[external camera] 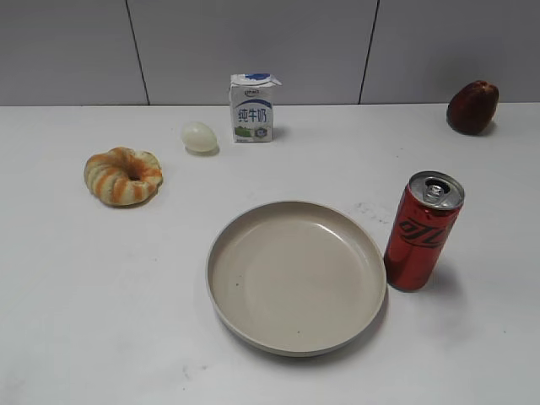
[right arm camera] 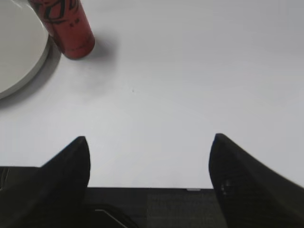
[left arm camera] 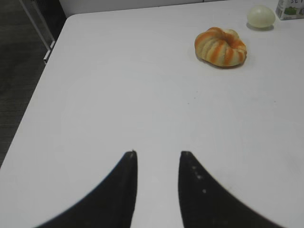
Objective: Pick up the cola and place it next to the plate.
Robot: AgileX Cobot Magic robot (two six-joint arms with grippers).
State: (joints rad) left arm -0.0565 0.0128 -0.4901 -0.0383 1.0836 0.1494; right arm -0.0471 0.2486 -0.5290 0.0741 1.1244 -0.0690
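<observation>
Along the near edge of the white surface [right arm camera: 199, 85] my right pincer [right arm camera: 149, 161] hangs with its tips spread wide, nothing between them, lots of bare room ahead. My left pincer [left arm camera: 157, 164] hovers over the left side, tips a narrow gap apart, empty too. Cola [external camera: 422, 232] stands upright just beside the beige plate [external camera: 297, 342], right of its rim; red can, silver top.

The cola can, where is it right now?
The cola stands upright on the table, right beside the plate at its right edge in the exterior view. No gripper holds it.
</observation>
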